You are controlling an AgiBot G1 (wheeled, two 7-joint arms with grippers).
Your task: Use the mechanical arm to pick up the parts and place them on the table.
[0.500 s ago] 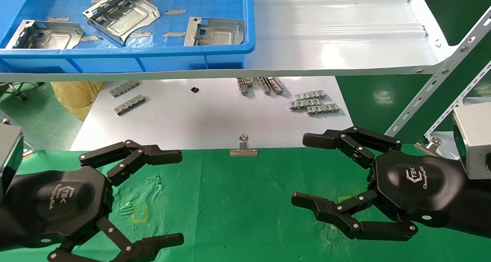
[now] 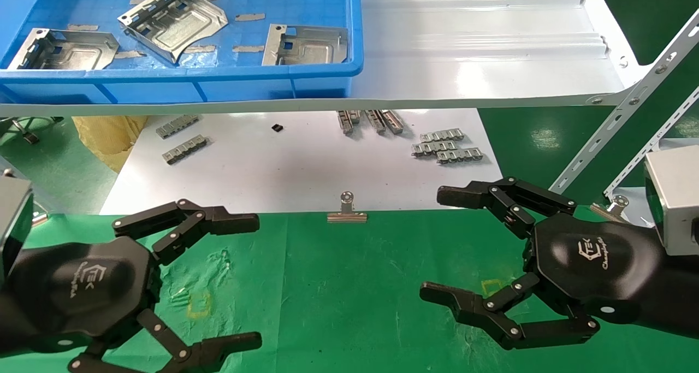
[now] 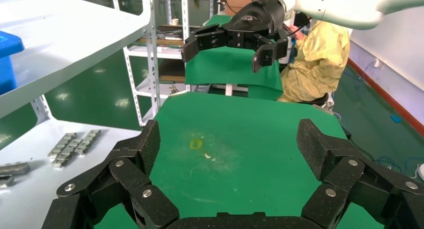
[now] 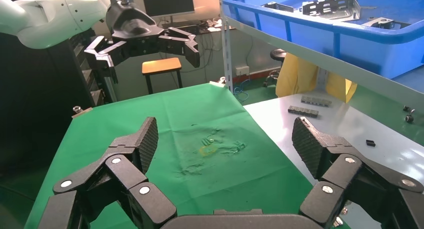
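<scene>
- Black two-fingered right gripper (image 2: pixel 464 253) hovers at the lower right of the head view, fingers spread wide, nothing between them; palm faces frame left, over the green table (image 2: pixel 338 285).
- Left gripper (image 2: pixel 240 277) mirrors it at lower left, fingers likewise splayed and empty, palm facing frame right. Both wrist views confirm open hands with only green cloth below.
- Parts: three silvery plates lie in the blue bin (image 2: pixel 218 81) on the white shelf (image 2: pixel 480 61), upper left of the head view. Left part (image 2: pixel 65 49) at the bin's left edge, middle part (image 2: pixel 173 21) tilted with a corner raised, right part (image 2: pixel 306 45) near the bin's right wall.
- Key relation: all parts lie up-frame and on a higher level than both grippers, behind the bin's front wall. Left gripper sits more directly below the bin; the right one is well off to frame right.
- Long axes: left and right parts run roughly across the frame; the middle part runs diagonally, upper left to lower right.
- Judgement: nothing is placed on the cloth so far; the reach must rise over the bin wall, and the left arm looks the nearer. The right part is the closest for the right gripper.
- Toothed strips (image 2: pixel 448 146) and a binder clip (image 2: pixel 347 212) on the white sheet (image 2: pixel 284 171) are not targets.
</scene>
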